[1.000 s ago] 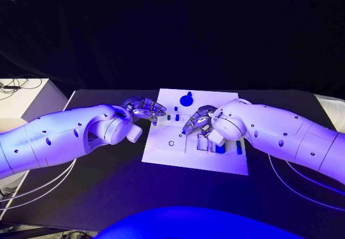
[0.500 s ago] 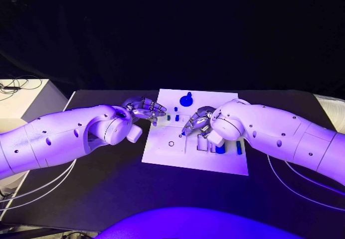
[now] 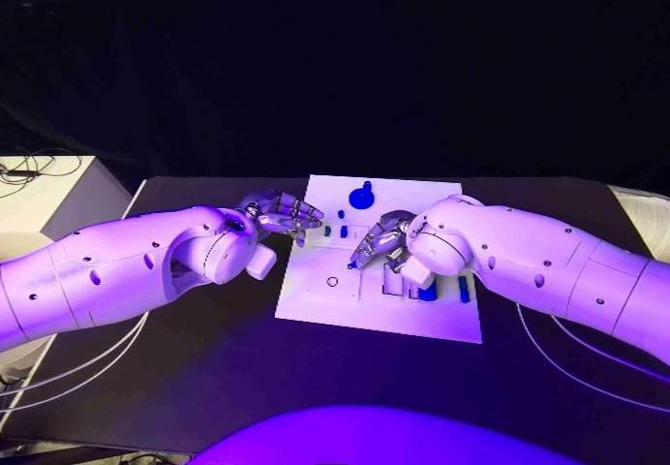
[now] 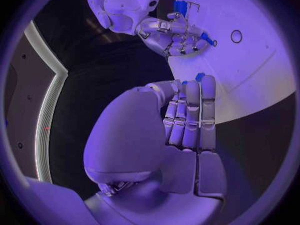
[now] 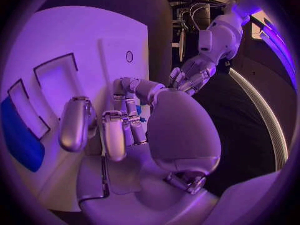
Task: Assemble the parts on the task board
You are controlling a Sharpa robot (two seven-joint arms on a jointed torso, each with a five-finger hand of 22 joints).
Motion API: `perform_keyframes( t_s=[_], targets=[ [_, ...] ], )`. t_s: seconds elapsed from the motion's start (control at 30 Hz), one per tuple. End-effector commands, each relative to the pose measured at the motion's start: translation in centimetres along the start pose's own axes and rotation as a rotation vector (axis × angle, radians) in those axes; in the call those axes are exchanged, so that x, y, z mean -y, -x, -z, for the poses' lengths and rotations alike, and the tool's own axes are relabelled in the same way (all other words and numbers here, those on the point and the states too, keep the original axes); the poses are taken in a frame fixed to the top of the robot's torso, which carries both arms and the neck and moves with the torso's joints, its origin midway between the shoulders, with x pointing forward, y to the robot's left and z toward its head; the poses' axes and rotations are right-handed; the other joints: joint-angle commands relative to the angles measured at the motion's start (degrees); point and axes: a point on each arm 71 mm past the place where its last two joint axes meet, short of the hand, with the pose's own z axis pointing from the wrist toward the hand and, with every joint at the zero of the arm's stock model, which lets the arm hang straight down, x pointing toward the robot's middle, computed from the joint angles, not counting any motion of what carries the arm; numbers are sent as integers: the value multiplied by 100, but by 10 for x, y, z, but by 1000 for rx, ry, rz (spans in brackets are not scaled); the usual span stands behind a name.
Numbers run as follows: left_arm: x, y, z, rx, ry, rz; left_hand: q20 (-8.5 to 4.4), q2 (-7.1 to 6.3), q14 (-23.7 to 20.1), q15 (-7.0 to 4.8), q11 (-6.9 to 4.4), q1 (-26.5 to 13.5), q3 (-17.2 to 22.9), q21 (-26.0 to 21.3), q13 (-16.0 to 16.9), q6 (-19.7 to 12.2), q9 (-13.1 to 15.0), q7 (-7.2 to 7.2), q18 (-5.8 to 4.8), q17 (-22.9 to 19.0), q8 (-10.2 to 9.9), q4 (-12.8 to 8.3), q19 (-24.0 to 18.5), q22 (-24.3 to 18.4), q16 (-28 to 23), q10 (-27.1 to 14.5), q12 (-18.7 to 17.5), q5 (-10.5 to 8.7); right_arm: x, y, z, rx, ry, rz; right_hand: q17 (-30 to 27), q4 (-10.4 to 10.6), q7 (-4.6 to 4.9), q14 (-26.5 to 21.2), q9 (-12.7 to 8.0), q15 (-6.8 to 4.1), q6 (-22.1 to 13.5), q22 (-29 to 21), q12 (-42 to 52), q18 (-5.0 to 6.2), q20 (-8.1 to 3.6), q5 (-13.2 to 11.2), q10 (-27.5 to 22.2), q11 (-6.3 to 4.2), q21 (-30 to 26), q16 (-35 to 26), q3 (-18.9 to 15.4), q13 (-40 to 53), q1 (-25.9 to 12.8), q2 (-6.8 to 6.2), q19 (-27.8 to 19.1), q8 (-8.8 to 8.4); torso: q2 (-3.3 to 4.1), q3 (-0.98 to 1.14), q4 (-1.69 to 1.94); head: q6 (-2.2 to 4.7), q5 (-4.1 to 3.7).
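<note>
The white task board (image 3: 332,302) lies in the middle of the black table. A round blue knob (image 3: 362,195) stands at its far edge, and two small blue pegs (image 3: 335,231) stand near its left side. My left hand (image 3: 281,212) hovers at the board's left edge with its fingers (image 4: 190,115) nearly straight; the two pegs show just past their tips. My right hand (image 3: 380,239) is over the board's middle and pinches a small blue part (image 4: 209,41) at its fingertips (image 5: 115,130), just above the board. A blue block (image 5: 22,140) lies in a recess beside that hand.
A small ring-shaped hole (image 3: 332,280) sits in the board's near-left area. Blue pieces (image 3: 427,289) lie in slots at the board's right, partly behind my right arm. A white box (image 3: 49,189) stands off the table's left side.
My right hand has shifted slightly nearer and to the left over the board with its small blue part. The left hand has stayed put.
</note>
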Motion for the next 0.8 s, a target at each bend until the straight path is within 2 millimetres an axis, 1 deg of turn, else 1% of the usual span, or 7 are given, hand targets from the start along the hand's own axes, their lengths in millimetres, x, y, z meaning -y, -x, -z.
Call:
perform_keyframes(
  t_s=[0.03, 0.4, 0.8],
  targets=[
    [1, -1, 0, -2, -10, 5, 2, -31, 47, -2, -12, -13, -1, 18, 8, 46, -5, 12, 96, 5, -40, -26, -23, 6, -32, 42, -16, 28, -1, -4, -1, -35, 8, 6, 595, 2, 17, 368, 9, 0, -18, 986, 21, -25, -37, 25, 29, -32, -32, -16, -46, 5, -6, 61, 298, 22, -1, 1, 0, 17, 1],
    [1, -1, -1, -1, -9, 5, 2, -31, 47, -2, -12, -13, -1, 18, 8, 46, -5, 12, 96, 5, -40, -26, -23, 6, -32, 42, -16, 28, -2, -6, -2, -27, 2, 26, 595, 2, 17, 368, 10, 0, -18, 984, 20, -23, -37, 24, 29, -32, -40, -16, -48, 5, -6, 61, 297, 22, 4, -1, 3, 38, -1],
    [1, -1, 0, -2, -9, 5, 2, -31, 47, -2, -12, -13, -1, 18, 8, 46, -5, 12, 96, 5, -40, -26, -23, 6, -32, 42, -16, 28, 0, -4, -3, 6, -19, 42, 594, 0, 19, 367, 13, 0, -22, 986, 19, -25, -37, 15, 28, -31, -33, -16, -60, 5, -9, 64, 298, 23, 5, 2, 4, 39, 8]
  ],
)
